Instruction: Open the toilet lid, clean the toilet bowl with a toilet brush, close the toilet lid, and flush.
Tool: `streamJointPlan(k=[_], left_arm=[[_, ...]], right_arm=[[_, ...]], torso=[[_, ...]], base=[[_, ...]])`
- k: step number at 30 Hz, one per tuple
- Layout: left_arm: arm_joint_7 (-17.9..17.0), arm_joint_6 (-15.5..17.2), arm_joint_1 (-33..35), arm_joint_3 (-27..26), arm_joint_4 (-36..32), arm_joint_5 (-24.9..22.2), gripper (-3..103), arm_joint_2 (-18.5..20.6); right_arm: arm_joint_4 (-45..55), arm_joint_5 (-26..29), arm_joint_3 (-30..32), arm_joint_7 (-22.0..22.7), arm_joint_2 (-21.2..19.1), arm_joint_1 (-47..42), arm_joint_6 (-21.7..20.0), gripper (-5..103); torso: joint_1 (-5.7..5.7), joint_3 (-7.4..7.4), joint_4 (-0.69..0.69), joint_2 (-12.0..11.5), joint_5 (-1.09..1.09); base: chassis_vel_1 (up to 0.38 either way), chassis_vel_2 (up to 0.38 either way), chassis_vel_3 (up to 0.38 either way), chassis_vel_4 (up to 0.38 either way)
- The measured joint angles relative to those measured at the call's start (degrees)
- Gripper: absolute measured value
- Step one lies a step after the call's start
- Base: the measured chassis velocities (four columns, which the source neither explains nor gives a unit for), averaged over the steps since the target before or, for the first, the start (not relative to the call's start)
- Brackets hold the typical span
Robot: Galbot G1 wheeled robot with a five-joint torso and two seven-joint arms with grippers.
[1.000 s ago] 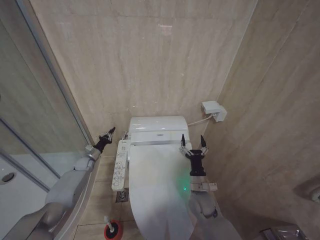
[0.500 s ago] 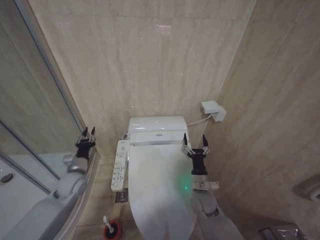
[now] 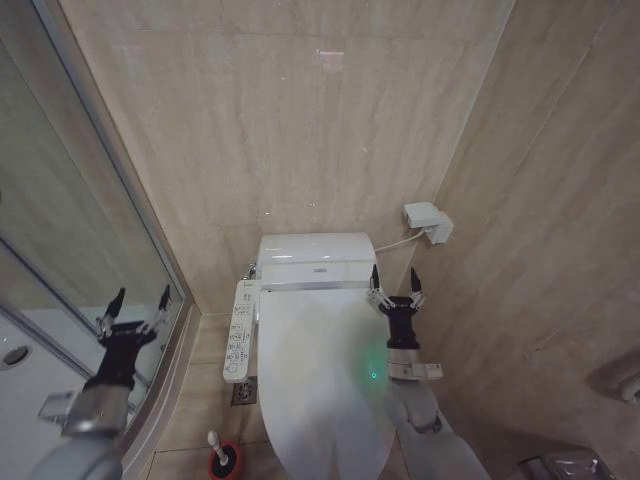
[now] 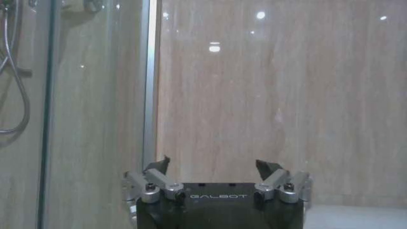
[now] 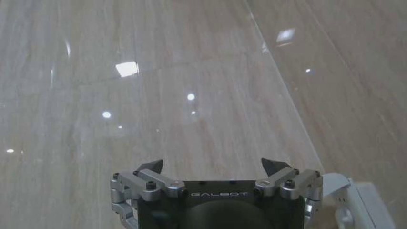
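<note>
The closed toilet lid (image 3: pixel 320 385) runs near-to-far just left of the nearer right gripper (image 3: pixel 396 288); left gripper (image 3: pixel 134 310) is well left; both grippers are spread wide and hold nothing.

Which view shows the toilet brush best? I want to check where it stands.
The head view: the brush stands in its red holder on the floor, left of the closed lid. Both wrist views face the walls and give nothing of it.
</note>
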Motion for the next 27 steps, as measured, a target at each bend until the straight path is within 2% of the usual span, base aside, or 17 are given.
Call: streamJointPlan(k=[1,7,8,15,23,26,27], left_arm=[[0.31,-0.19,1.12,-0.21,-1.16,0.95,96,-1.45],[1.32,-0.72,2.31,-0.7,-2.6,3.3,96,-4.59],[1.31,-0.72,2.22,-0.69,-2.58,3.32,100,-4.96],[1.29,-0.66,1.53,-0.02,-1.08,3.3,100,-5.84],[1.41,-0.52,1.04,0.66,0.21,3.31,100,-5.94],[1.43,-0.5,0.82,0.71,0.33,3.29,100,-5.86],[1.45,-0.49,0.71,0.74,0.4,3.29,100,-5.83]], right_arm=[[0.46,-0.18,0.27,0.02,0.02,-0.57,-0.06,100],[2.4,-0.04,1.65,0.51,-0.09,-2.84,-0.29,100],[2.47,0.01,2.14,0.47,-0.18,-3.17,-0.16,100],[3.02,0.23,3.83,0.5,-1.27,-4.27,0.01,100],[3.57,0.59,4.66,0.66,-1.51,-4.94,-0.07,100],[3.7,0.68,4.66,0.71,-1.29,-5.22,-0.09,100],[4.02,0.64,4.66,0.73,-1.01,-5.46,-0.08,100]], torso=[[0.0,0.0,0.0,0.0,0.0],[0.01,0.01,-0.01,-0.01,0.0],[0.02,0.01,-0.01,-0.01,0.0],[0.03,0.02,-0.01,-0.02,0.02],[0.0,0.0,0.01,-0.01,-0.03],[0.01,0.02,-0.02,-0.02,0.06],[0.01,0.01,-0.03,-0.01,-0.03]], base=[[0.0,0.0,0.0,0.0],[0.0,0.0,0.0,0.0],[0.0,0.0,0.0,0.0],[0.084,-0.07,-0.086,0.084],[0.218,-0.209,-0.208,0.202],[0.26,-0.263,-0.252,0.249],[0.257,-0.302,-0.262,0.258]])
